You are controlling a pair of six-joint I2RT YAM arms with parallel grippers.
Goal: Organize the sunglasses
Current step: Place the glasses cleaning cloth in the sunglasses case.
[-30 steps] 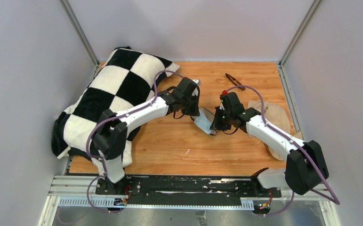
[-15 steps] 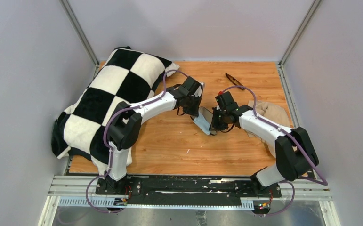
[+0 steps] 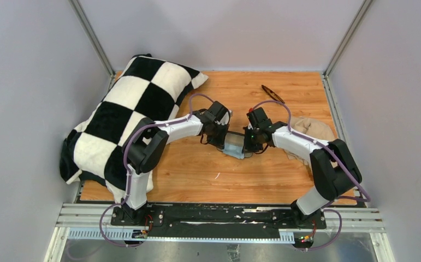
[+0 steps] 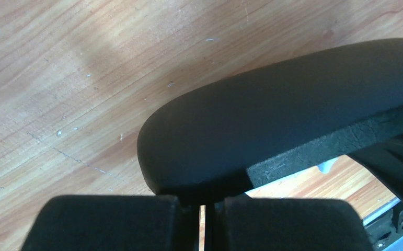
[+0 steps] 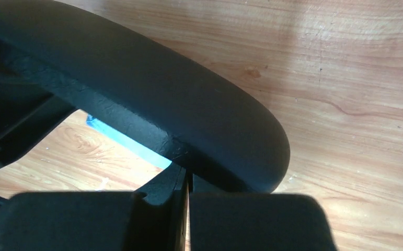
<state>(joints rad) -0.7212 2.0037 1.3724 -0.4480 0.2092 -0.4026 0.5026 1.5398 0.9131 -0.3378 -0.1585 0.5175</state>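
Observation:
The sunglasses (image 3: 272,94) lie folded on the wood table at the back right, away from both grippers. The black hard case (image 3: 234,143) is held between my two grippers near the table's middle, with the light blue cloth (image 3: 233,153) at its near edge. My left gripper (image 3: 222,136) is shut on the case's left end, which fills the left wrist view (image 4: 293,115). My right gripper (image 3: 247,143) is shut on its right end (image 5: 152,99). A strip of the blue cloth (image 5: 131,144) shows under the case. The case's inside is in view from above.
A black-and-white checked pillow (image 3: 131,109) covers the table's left side. A beige cloth (image 3: 317,131) lies at the right, under the right arm. Grey walls with metal corner posts close in the back and sides.
Both grippers have moved lower with the case between them. The case has gone from tilted to nearly level. The sunglasses have not moved.

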